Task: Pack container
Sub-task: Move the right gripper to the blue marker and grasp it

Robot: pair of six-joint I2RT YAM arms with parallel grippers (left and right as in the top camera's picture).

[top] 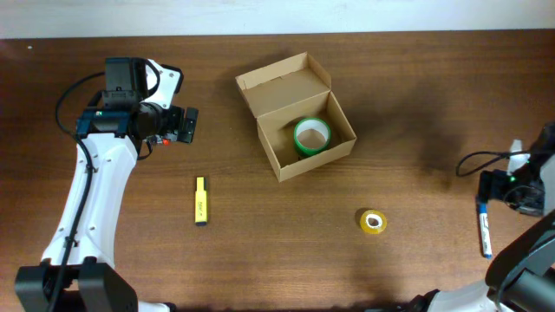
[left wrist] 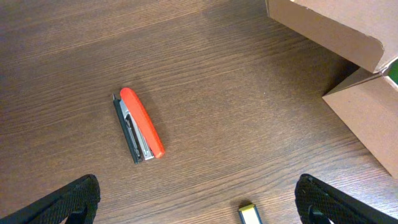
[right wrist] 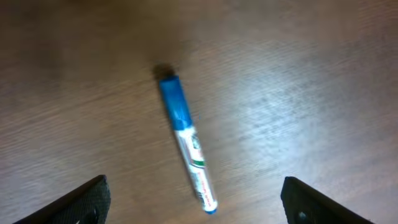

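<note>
The container [top: 286, 78] stood open at mid-table with its flap raised and one green tape roll [top: 311, 136] inside. The right gripper [right wrist: 196, 196] hung spread wide and empty over the blue marker [right wrist: 186, 146]. The marker's long axis ran crosswise to the line between the fingers (a fair line for closing on the barrel). The container lay well apart to that gripper's left. The left gripper [left wrist: 196, 196], equally wide and empty, was nearer the container, above the red stapler [left wrist: 140, 124]. Counted: one container, two tape rolls including the loose yellow tape roll [top: 373, 222], one marker, one stapler, one yellow highlighter [top: 200, 200].
</note>
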